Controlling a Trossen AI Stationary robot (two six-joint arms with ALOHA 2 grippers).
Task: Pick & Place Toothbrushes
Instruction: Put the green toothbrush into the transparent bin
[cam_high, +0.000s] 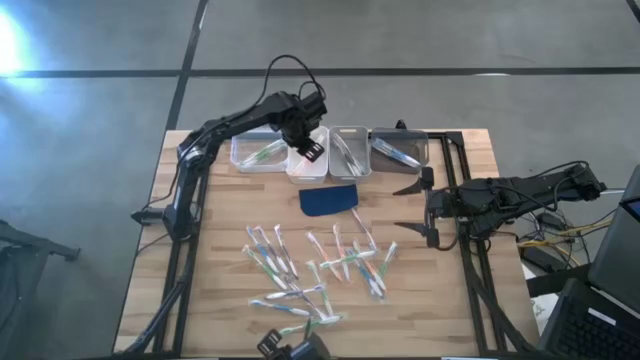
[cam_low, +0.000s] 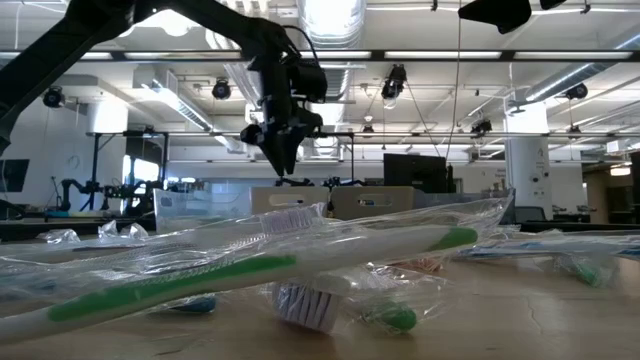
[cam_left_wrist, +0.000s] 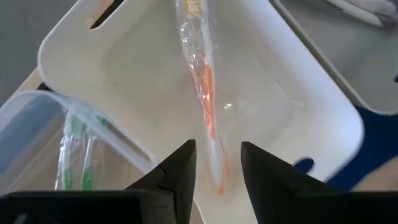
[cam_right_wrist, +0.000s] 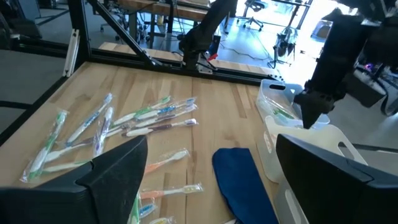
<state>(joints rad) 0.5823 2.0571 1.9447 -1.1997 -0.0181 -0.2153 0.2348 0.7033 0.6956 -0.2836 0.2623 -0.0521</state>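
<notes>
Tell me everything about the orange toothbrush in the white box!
The orange toothbrush is thin, with an orange-red handle and pale bristles, sealed in a clear crinkly plastic wrapper. It is lengthwise in the white bin, its near end below the parted fingers of the left gripper. Whether its far end touches the bin floor cannot be told. A clear bin beside it holds green toothbrushes.

Wrapped toothbrushes lie scattered on the table; an orange one is in a white bin.
</notes>
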